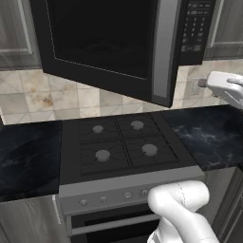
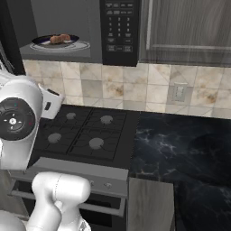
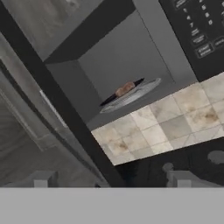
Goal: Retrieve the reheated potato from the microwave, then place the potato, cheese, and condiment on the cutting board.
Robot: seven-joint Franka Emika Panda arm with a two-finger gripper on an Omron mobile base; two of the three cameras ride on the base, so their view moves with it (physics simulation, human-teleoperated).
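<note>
Flat even rendered light, soft low-resolution edges, no hard shadows, dim microwave (image 2: 67, 31) interior

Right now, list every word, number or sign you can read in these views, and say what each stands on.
Only the microwave keypad digits can be read.
Microwave keypad: rows of pale digits on the buttons, 0 to 9.
Stove front knobs: no legible marks.
Wall outlet: no text visible.

Left base view looks forward and down from the left at the stove (image 1: 116, 144) and the microwave (image 1: 142, 42). Right base view covers the same stove and microwave from the right. Hand view is rolled, looking up into the microwave cavity, closer.
</note>
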